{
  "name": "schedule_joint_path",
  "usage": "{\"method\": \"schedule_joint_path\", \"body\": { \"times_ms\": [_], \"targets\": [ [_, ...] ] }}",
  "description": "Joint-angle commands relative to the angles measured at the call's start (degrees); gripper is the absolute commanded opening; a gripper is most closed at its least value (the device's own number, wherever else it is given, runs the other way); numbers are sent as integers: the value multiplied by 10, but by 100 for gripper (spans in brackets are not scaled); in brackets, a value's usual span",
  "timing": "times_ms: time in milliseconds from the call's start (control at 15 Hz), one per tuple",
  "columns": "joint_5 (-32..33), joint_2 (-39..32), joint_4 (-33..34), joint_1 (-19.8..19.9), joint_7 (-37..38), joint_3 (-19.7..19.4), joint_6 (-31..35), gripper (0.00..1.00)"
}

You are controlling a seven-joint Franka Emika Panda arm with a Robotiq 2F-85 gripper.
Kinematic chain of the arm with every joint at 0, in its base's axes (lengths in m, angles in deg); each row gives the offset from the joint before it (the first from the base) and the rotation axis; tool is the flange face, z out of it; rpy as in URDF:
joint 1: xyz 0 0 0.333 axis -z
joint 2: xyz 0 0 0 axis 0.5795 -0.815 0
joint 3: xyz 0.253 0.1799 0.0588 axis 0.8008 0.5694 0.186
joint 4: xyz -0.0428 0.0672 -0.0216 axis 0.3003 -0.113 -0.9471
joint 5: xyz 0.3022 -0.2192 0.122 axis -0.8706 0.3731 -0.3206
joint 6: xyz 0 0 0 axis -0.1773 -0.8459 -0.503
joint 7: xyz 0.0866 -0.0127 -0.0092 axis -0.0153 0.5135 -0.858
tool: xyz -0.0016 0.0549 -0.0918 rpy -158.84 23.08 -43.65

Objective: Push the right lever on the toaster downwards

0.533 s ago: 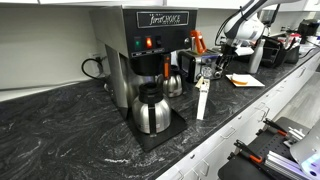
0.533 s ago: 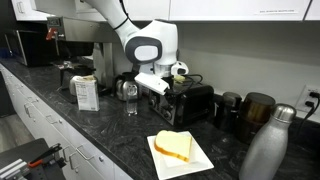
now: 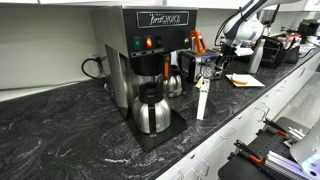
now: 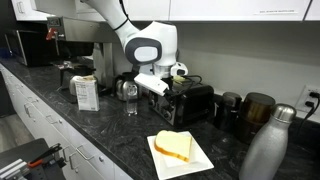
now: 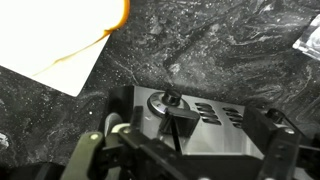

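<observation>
Exterior view: toaster (image 3: 197, 66) sits on the dark counter (image 3: 80, 130) beyond the brewer (image 3: 150, 50); gripper (image 3: 222, 62) just beside it.
Exterior view: gripper (image 4: 158, 86) at the upper edge of the toaster (image 4: 192, 100); contact unclear.
Wrist view: gripper (image 5: 187, 148) spread wide, holding nothing; toaster (image 5: 215, 115) front lies between its fingers (image 5: 88, 150).

A big coffee brewer (image 3: 150, 45) stands on the dark worktop (image 3: 60, 135) (a steel carafe (image 3: 151, 110) sits under it). Bread (image 4: 172, 146) lies on a white plate (image 4: 200, 161).
</observation>
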Motion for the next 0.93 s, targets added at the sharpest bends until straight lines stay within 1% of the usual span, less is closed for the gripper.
{"method": "schedule_joint_path", "body": {
  "times_ms": [0, 267, 467, 867],
  "targets": [
    [-19, -24, 1, 9, -10, 22, 10, 100],
    [-20, -25, 1, 8, -10, 23, 10, 100],
    [-21, -47, 1, 13, -7, 43, 10, 100],
    [-16, -63, 4, 23, -5, 59, 10, 100]
  ]
}}
